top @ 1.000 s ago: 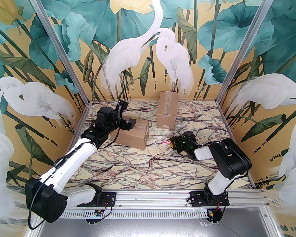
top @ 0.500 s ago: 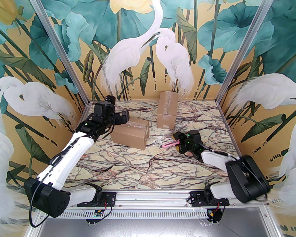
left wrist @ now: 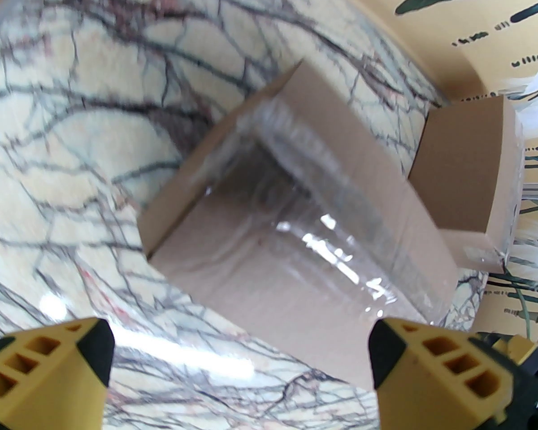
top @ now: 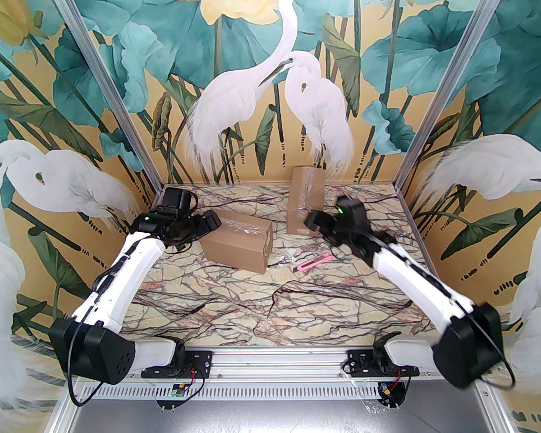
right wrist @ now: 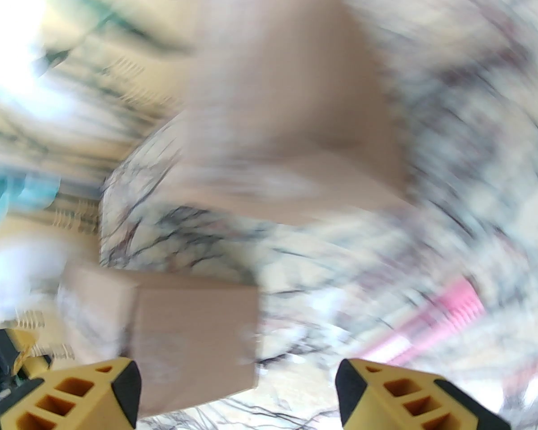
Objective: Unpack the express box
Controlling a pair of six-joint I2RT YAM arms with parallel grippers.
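Note:
A taped cardboard box point(top: 239, 244) lies on its side left of the table's middle; it fills the middle of the left wrist view point(left wrist: 296, 222). A second taped box point(top: 304, 201) lies flat at the back, blurred in the right wrist view point(right wrist: 291, 119). A pink box cutter point(top: 314, 262) lies on the marble, apart from both grippers. My left gripper point(top: 209, 223) is open just left of the front box. My right gripper point(top: 313, 219) is open beside the back box's lower right side, its yellow fingers point(right wrist: 112, 388) spread wide with nothing between them.
The marble table point(top: 270, 300) is walled by painted panels with aluminium posts at the back corners. Free room lies across the near half of the table. The front box point(right wrist: 193, 334) also appears in the right wrist view, lower left.
My right gripper let go of the pink cutter, which now lies on the table, and swung up and back toward the back box. My left gripper pulled back left off the front box.

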